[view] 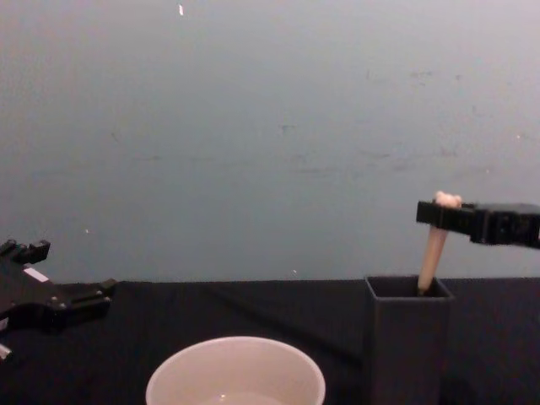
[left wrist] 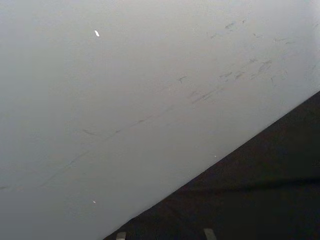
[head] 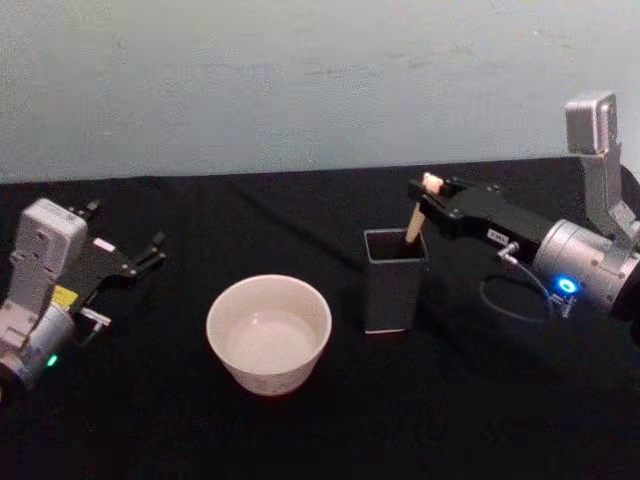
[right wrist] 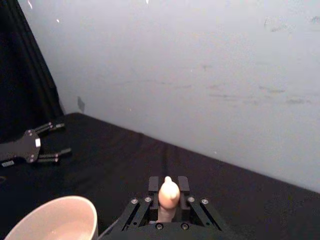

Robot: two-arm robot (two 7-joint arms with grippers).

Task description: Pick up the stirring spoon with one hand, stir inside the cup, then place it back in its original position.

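Note:
The stirring spoon (head: 414, 222) stands tilted in the dark grey square holder (head: 393, 285), its beige handle sticking out above the mouth and its bowl hidden inside. My right gripper (head: 430, 188) reaches in from the right and is shut on the handle's top; in the right wrist view the bear head (right wrist: 169, 192) sits tight between the fingers. The cream-white cup (head: 268, 333) stands to the left of the holder, nearer the front. My left gripper (head: 157, 250) rests open at the far left of the table, away from both.
Everything stands on a black cloth-covered table (head: 480, 420). A pale grey wall (view: 270, 126) runs close behind it. A thin cable (head: 500, 295) loops beside the right arm, to the right of the holder.

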